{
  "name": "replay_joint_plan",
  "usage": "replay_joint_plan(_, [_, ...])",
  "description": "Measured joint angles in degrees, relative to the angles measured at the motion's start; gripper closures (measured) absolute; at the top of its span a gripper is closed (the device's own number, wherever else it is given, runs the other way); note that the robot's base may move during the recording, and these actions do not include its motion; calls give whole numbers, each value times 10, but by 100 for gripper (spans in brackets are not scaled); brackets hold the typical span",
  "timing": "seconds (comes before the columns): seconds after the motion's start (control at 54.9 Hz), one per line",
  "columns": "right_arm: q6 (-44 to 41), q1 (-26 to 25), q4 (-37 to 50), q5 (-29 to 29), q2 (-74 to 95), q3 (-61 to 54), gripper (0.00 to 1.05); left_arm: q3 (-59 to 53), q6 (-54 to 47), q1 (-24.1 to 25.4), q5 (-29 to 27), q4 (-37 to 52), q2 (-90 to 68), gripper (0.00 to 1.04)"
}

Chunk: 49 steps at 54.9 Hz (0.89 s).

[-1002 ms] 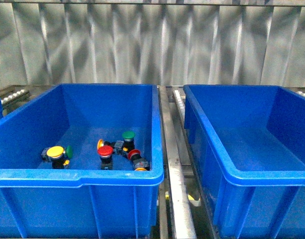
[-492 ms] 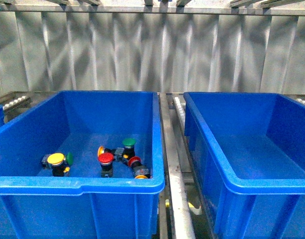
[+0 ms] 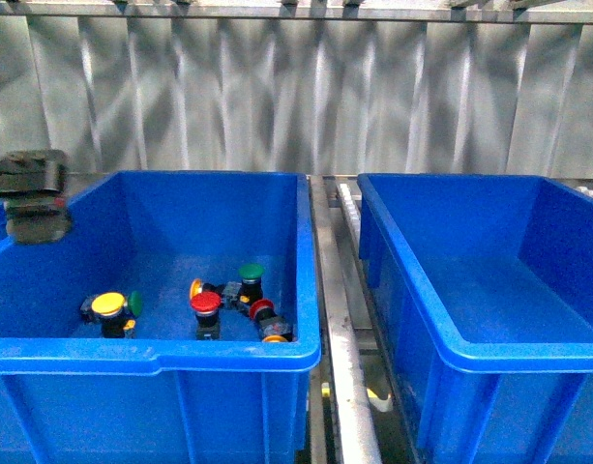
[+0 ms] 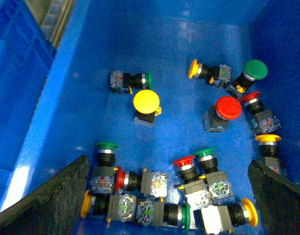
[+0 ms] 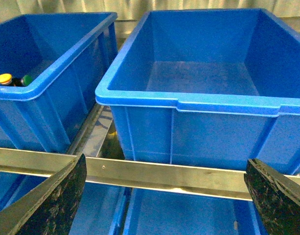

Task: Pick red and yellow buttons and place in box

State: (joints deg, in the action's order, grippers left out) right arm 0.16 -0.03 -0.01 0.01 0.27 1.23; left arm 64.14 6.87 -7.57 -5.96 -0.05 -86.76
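Beneath the left gripper (image 4: 167,196), seemingly untouched, lie red and yellow buttons (image 4: 228,106).

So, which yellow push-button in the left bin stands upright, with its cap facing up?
The yellow push-button beside the lone green push-button lying on its side. Its cap shows as a full circle; the other yellow caps are edge-on or tilted.

Two bins stand side by side, the left bin (image 3: 151,353) and the right bin (image 3: 528,350), with a rail (image 3: 340,338) running front to back between them. A wall (image 3: 296,87) stands behind both. Push-buttons (image 3: 205,303) lie on the left bin's floor, a pair toward its left and a cluster toward its right. The left pincer (image 3: 30,198) hangs over that bin's near side.
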Motion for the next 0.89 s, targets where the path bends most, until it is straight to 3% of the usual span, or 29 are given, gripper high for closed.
replay_joint_plan(0.146, [0, 0, 0, 0, 0, 0, 7, 205, 10, -50, -28, -152, -143, 8])
replay_joint_plan(0.364, [0, 0, 0, 0, 0, 0, 7, 377, 39, -82, -81, -287, -284, 8])
replay_joint_plan(0.892, [0, 0, 0, 0, 0, 0, 7, 506, 49, -96, -115, -334, -403, 8])
